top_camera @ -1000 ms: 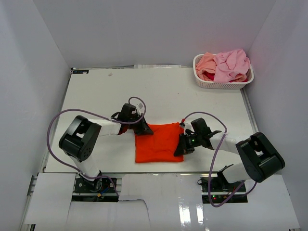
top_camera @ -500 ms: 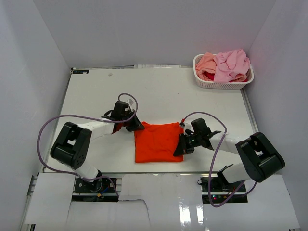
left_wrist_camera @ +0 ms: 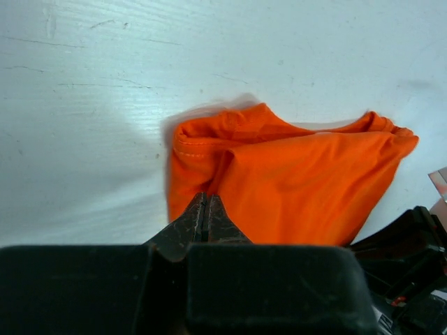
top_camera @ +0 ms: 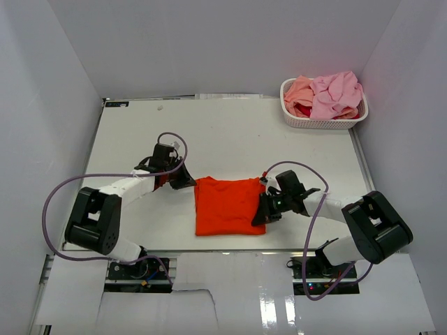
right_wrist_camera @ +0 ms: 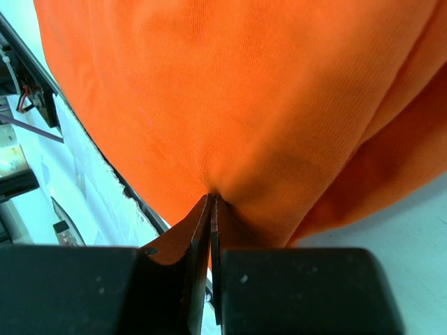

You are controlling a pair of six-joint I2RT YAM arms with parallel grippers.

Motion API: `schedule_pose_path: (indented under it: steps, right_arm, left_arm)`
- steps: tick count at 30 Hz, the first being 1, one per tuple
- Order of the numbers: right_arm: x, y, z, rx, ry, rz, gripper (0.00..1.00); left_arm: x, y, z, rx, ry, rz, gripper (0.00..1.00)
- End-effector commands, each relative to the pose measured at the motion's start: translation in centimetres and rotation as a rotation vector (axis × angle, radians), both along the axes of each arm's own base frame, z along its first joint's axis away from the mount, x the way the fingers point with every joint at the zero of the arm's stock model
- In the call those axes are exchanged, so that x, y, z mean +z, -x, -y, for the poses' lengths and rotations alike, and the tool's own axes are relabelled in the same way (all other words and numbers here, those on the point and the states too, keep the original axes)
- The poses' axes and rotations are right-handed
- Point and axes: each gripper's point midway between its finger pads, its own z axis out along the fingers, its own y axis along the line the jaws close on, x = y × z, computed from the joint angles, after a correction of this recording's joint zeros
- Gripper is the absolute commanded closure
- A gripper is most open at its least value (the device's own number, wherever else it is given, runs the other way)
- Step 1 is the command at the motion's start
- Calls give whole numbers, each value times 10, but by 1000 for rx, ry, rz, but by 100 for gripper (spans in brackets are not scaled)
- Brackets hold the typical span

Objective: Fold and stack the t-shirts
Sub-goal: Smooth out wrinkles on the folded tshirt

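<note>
Both claws are pinched shut, only the right one on cloth. At the left, the left gripper [top_camera: 186,183] is empty beside the far left corner of the orange-red t-shirt [top_camera: 225,208], and its wrist view shows the fingertips [left_wrist_camera: 207,213] pressed together with the cloth beyond them. The shirt lies folded on the table [top_camera: 244,132], near the front edge and between the two arms. It is almost square, slightly wider left to right, and the folding hides which way the neck points. It looks light, limp and easily dragged, so holds at corners or hems seem best, with both sides lifted evenly. At its right edge, the right gripper [top_camera: 262,208] is clamped on a fold. Far right, a basket [top_camera: 321,123] holds a salmon t-shirt [top_camera: 299,91] and a pink t-shirt [top_camera: 335,94].
</note>
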Motion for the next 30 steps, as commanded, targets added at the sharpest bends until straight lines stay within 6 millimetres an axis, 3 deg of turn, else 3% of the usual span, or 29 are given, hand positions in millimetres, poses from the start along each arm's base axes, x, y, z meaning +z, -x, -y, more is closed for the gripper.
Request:
schedule_pose_path:
  steps: [1,5,8,13,16,18,19,20,21,25,30]
  right_arm:
    - [5,-11,1,-1,39,48,92]
    - [14,-16,-2,5,30,64,92]
    - [19,-17,-4,9,22,73,80]
    - [29,-21,-7,22,11,90,67]
    - [39,-25,-11,33,-6,101,60]
    - [49,-31,-16,42,-23,120,50]
    - [53,-34,-17,39,-25,129,44]
    - [57,-36,-17,40,-23,132,28]
    - [66,-41,-21,40,-34,155,24]
    - [89,-52,-27,42,-54,197,21]
    - [104,-55,-30,49,-79,219,21]
  left_arm:
    - [43,-10,-5,-9,-20,74,100]
    - [52,1,-5,-40,57,46,86]
    - [41,20,-12,-37,141,-11,49]
    - [38,42,-14,-89,207,-49,24]
    - [33,56,-12,-123,225,-77,22]
    - [28,63,-12,-130,230,-90,22]
    - [29,64,-11,-132,235,-91,22]
    - [32,64,-11,-136,244,-83,22]
    - [32,65,-11,-133,241,-83,22]
    - [27,67,-12,-119,234,-97,23]
    - [21,63,-16,-98,205,-96,26]
